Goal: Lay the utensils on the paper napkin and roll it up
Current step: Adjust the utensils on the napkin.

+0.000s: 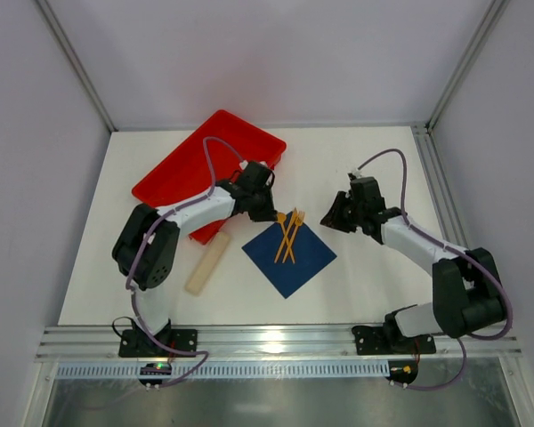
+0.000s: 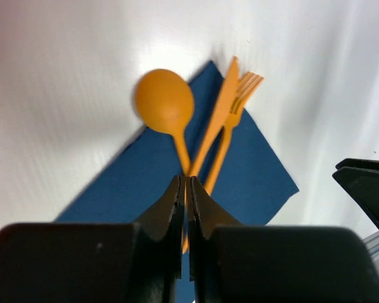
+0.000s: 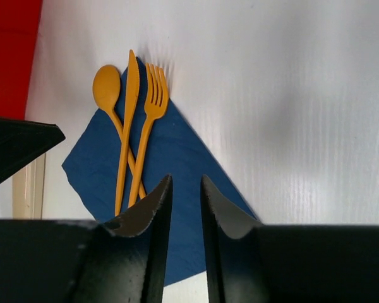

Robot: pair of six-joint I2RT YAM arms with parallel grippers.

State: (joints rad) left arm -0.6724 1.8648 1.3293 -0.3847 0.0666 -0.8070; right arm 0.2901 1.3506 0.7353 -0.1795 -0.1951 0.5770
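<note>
Three orange utensils (image 1: 289,236) lie together on the navy paper napkin (image 1: 300,262). They are a spoon (image 2: 164,101), a knife (image 2: 222,104) and a fork (image 2: 240,95), with their handles crossing. The spoon bowl and the fork tines reach past the napkin's far corner. My left gripper (image 1: 274,213) hovers at the upper left of the utensils. It is shut (image 2: 186,178), and an orange handle shows through the hairline slit between its jaws. My right gripper (image 1: 331,219) is off the napkin's right side. It is open by a narrow gap (image 3: 185,178), with the napkin (image 3: 177,151) behind it.
A red tray (image 1: 182,169) lies tilted at the back left, under the left arm. A pale beige strip (image 1: 207,265) rests left of the napkin. Aluminium frame rails run along the near edge and the right side.
</note>
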